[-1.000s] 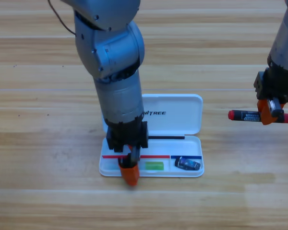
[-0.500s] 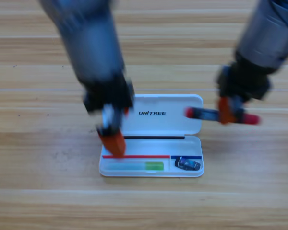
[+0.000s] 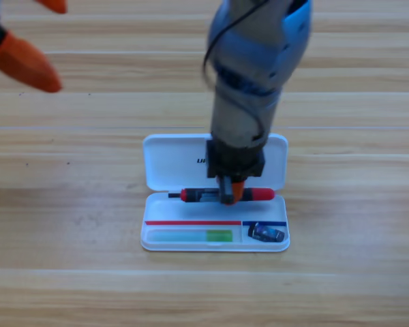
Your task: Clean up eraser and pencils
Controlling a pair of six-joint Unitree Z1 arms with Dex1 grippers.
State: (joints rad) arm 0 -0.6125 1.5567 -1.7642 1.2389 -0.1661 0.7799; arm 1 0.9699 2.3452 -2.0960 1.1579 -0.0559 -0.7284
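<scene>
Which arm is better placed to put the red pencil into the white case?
The right. Its pincer is shut on the red pencil, right over the white case, where the green pencil and eraser lie. The left pincer waits at the upper left edge.

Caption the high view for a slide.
Right gripper lowers red pencil over white case holding green pencil and eraser.

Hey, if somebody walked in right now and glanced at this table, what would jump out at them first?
The right gripper, reaching down over the middle of the open white case, holds the red pencil level across the hinge line. In the tray below lie the green-and-white pencil on the left and the eraser in the small right compartment. The left gripper waits, open, in the upper left corner.
</scene>
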